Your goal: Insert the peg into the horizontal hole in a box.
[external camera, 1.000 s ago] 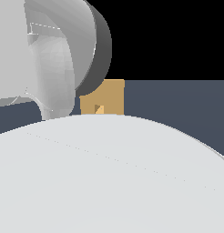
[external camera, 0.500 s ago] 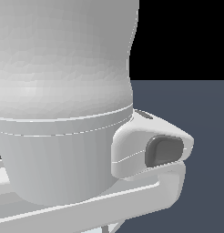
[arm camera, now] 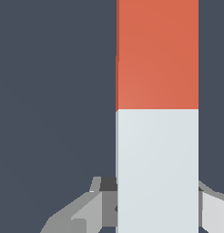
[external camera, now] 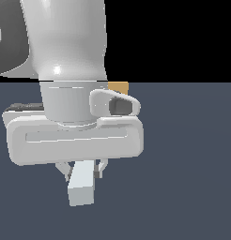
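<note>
One step appears done: the peg [external camera: 81,187] is pinched at its whitish half by the end effector [external camera: 83,169], fingers [arm camera: 86,211] pressed against its sides. Behind the arm, only a corner of the box [external camera: 119,87] is seen; its hole is hidden. Alignment and insertion are judged left.

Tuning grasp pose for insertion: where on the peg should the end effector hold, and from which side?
Hold the peg on its whitish-grey half, fingers across the two opposite long flat faces, coming from above. That leaves the orange-red end free to lead into the box. The end effector already straddles the grey half.
</note>
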Motion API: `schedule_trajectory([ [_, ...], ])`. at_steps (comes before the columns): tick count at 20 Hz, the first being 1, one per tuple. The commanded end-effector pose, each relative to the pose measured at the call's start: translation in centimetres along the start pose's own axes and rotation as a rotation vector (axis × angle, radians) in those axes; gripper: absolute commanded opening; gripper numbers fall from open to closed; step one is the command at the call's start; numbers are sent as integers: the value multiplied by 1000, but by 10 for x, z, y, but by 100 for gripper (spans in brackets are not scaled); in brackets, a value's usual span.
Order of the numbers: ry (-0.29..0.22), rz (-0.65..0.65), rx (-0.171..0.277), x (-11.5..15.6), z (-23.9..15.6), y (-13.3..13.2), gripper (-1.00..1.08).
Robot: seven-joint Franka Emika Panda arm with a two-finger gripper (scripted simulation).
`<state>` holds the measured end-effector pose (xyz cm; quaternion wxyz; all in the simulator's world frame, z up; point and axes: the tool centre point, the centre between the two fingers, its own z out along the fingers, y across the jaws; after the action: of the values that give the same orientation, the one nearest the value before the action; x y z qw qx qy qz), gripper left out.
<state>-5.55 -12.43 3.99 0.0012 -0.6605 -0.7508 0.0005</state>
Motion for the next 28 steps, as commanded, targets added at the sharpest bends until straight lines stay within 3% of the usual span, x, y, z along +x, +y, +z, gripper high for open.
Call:
schedule_trajectory([
  [1,-1,29,-2,24,-4,-2,-100],
  [15,-1,157,-3,135,-20,2,-100],
  [21,-1,185,-3,160,-24,6,-100],
  [28,-1,196,-3,169,-25,9,-100],
])
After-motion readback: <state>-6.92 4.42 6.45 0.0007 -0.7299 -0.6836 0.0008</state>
